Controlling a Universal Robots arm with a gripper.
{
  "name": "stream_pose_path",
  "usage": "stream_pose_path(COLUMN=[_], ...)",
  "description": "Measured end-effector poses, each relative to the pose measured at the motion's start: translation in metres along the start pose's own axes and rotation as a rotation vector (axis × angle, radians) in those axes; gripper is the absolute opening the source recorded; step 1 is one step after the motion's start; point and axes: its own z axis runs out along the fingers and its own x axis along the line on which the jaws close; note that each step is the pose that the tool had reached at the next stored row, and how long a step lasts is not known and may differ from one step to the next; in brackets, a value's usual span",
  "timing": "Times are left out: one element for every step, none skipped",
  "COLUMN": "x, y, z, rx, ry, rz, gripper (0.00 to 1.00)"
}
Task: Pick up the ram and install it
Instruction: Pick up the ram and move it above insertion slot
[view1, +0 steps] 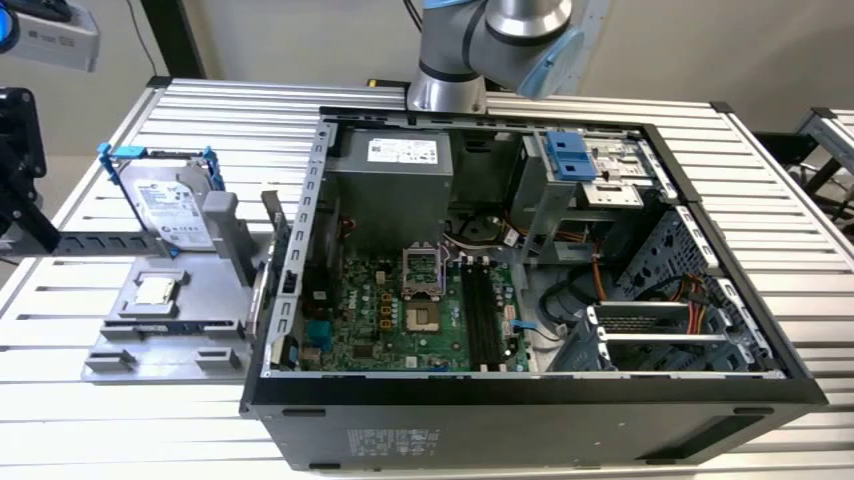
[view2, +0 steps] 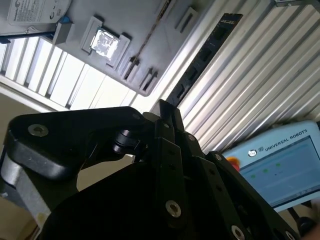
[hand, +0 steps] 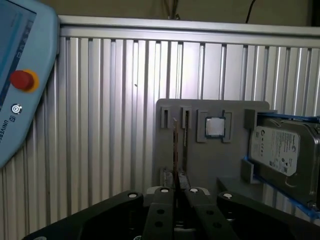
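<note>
My gripper (hand: 175, 192) is shut on the ram (hand: 175, 150), which shows edge-on as a thin line running out from the black fingertips (hand: 164, 196). In the second wrist view the ram (view2: 202, 62) is a long dark strip with rectangular chips, reaching out past the gripper (view2: 167, 112) over the ribbed table. It hangs high above the grey fixture tray (hand: 200, 160). In the exterior view the open computer case (view1: 534, 395) lies on the table, with the long black motherboard slots (view1: 483, 315) beside the processor socket (view1: 422, 318).
The fixture tray (view1: 134, 335) at the exterior view's left carries a silver hard drive in a blue frame (view1: 174, 205) and a processor chip (hand: 216, 127). A teach pendant (hand: 20, 85) lies on the table. The arm's base (view1: 447, 85) stands behind the case.
</note>
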Motion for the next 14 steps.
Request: stream_pose_path(x=[0.0000, -0.0001, -0.0001, -0.0002, -0.0002, -0.0002, -0.0002, -0.0002, -0.0002, -0.0002, -0.0003, -0.0003, -0.0003, -0.0003], y=[0.0000, 0.0000, 0.0000, 0.0001, 0.0001, 0.0001, 0.0001, 0.0001, 0.0001, 0.0001, 0.0001, 0.0001, 0.0000, -0.0001], z=[-0.0016, -0.0034, -0.0052, -0.0066, -0.0079, -0.0086, -0.0087, -0.0089, -0.0093, -0.0095, -0.0097, -0.0099, -0.0100, -0.0100], rx=[0.0000, 0.0000, 0.0000, 0.0000, 0.0001, 0.0001, 0.0002, 0.0002, 0.0001, 0.0000, 0.0001, 0.0001, 0.0001, 0.0001], ry=[-0.0001, 0.0000, 0.0000, 0.0000, -0.0001, -0.0001, -0.0003, -0.0002, -0.0001, -0.0001, -0.0001, -0.0002, -0.0001, -0.0001], rz=[0.000, 0.000, 0.000, 0.000, 0.000, 0.000, 0.000, 0.000, 0.000, 0.000, 0.000, 0.000, 0.000, 0.000], gripper=[0.00, 0.00, 0.00, 0.00, 0.00, 0.00, 0.00, 0.00, 0.00, 0.00, 0.00, 0.00, 0.00, 0.00])
